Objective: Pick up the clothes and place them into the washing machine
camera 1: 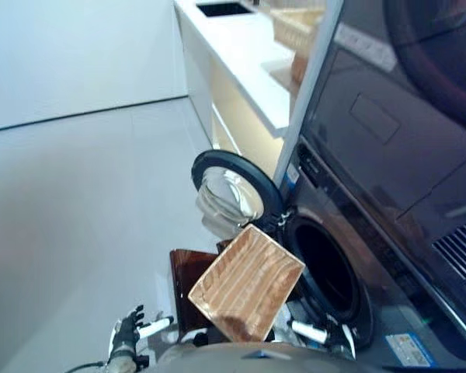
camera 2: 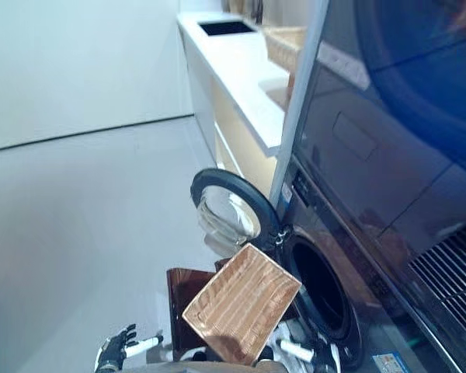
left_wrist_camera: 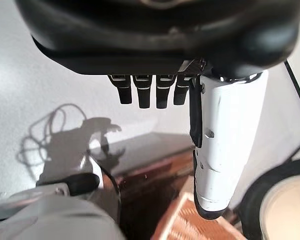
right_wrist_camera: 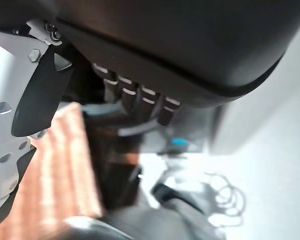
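A shallow wicker basket (camera 1: 248, 284) lies flat, open side up, on a low dark brown box (camera 1: 188, 272) in front of the washing machine's dark round opening (camera 1: 326, 268). I see no clothes on its ribbed face. The round door (camera 1: 233, 194) hangs open behind the basket. My left hand (camera 1: 126, 332) hangs low, left of the box, fingers (left_wrist_camera: 150, 90) straight, holding nothing. My right hand (camera 1: 309, 332) is low between the basket's lower right edge and the machine's front. In the right wrist view its fingers (right_wrist_camera: 135, 95) are relaxed, with the basket (right_wrist_camera: 55, 165) next to the thumb.
A long white counter (camera 1: 241, 54) with a dark sink (camera 1: 224, 9) and a wicker container (camera 1: 295, 27) runs along the wall beyond the machine. Pale grey floor (camera 1: 78, 217) spreads to the left. The dark machine front (camera 1: 396, 171) rises on the right.
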Available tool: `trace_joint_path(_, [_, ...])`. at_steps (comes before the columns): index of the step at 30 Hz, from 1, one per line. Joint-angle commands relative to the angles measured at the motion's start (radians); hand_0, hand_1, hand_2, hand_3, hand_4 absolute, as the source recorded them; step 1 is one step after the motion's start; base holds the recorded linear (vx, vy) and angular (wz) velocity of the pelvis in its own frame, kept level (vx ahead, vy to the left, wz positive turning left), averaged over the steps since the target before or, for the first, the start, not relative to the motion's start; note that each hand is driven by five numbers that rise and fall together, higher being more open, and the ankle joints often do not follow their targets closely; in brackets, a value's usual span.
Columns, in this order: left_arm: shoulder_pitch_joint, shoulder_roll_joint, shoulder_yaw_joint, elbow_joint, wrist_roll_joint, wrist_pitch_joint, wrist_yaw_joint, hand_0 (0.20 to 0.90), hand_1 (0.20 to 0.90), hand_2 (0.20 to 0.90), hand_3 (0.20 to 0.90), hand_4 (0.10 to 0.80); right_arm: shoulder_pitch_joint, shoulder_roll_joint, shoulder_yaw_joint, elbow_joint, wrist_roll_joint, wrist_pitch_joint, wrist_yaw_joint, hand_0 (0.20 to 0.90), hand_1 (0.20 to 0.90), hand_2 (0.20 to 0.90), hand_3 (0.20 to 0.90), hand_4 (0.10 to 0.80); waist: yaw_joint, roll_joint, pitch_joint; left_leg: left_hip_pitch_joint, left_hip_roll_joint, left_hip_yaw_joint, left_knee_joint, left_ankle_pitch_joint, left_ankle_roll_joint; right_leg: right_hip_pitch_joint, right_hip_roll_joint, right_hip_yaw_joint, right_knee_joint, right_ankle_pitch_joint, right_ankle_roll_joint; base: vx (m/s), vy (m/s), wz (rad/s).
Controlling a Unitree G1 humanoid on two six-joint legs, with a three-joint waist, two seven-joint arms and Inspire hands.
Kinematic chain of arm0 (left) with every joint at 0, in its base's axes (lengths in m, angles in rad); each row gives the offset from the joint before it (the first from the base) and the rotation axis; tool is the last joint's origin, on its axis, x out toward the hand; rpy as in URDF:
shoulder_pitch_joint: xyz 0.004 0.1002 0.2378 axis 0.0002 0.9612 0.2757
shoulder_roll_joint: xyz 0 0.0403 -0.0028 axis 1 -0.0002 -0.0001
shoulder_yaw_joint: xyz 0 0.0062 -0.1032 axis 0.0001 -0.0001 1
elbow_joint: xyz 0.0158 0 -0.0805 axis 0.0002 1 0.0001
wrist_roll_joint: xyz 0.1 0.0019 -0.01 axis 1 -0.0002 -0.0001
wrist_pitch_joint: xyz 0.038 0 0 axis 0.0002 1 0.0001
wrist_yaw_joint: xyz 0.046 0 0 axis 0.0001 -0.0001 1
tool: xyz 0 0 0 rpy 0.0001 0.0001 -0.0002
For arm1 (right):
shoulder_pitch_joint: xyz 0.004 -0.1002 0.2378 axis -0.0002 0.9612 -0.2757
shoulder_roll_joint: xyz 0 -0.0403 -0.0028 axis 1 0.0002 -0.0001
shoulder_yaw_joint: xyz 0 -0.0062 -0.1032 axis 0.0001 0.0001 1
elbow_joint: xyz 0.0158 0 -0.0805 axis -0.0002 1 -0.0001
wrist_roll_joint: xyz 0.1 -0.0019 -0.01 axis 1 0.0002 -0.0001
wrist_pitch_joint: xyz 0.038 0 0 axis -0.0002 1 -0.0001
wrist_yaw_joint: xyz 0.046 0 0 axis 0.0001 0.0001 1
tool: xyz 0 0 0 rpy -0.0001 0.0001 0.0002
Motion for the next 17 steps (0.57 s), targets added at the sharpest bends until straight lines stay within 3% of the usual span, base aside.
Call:
trace_joint_path(1, [-0.034, 0.014, 0.033, 0.073, 0.069, 0.021, -0.046, 0.9, 0.9, 0.9, 0.9, 0.8, -0.032, -0.015, -0.024, 0.116, -0.092, 0.008, 0.021, 0.9, 0.9, 0.9, 0.9, 0.8, -0.006, -0.009, -0.039, -0.066, -0.003, -0.014, 0.034, 0.005, -0.068, 0.05, -0.008, -0.004, 0.023, -0.038, 0.0, 0.063, -0.024, -0.16])
trace_joint_path(10, [-0.035, -0.015, 0.028, 0.084, 0.133, 0.06, -0.119, 0.9, 0.9, 0.9, 0.9, 0.8, -0.055, -0.051, -0.045, 0.305, -0.181, 0.068, 0.051, 0.9, 0.9, 0.9, 0.9, 0.8, -0.017, -0.006, -0.084, -0.007, 0.004, -0.021, 0.038, -0.022, -0.064, 0.107, -0.001, -0.005, 0.023, -0.058, -0.007, 0.038, -0.023, 0.01])
trace_joint_path(17, [-0.044, -0.035, 0.011, 0.06, 0.118, 0.072, -0.127, 0.9, 0.9, 0.9, 0.9, 0.8, -0.102, -0.07, -0.065, 0.308, -0.154, 0.079, 0.032, 0.9, 0.9, 0.9, 0.9, 0.8, -0.018, 0.005, -0.094, 0.008, 0.008, -0.023, 0.034, -0.026, -0.064, 0.121, 0.003, -0.007, 0.013, -0.061, -0.009, 0.007, -0.011, 0.04])
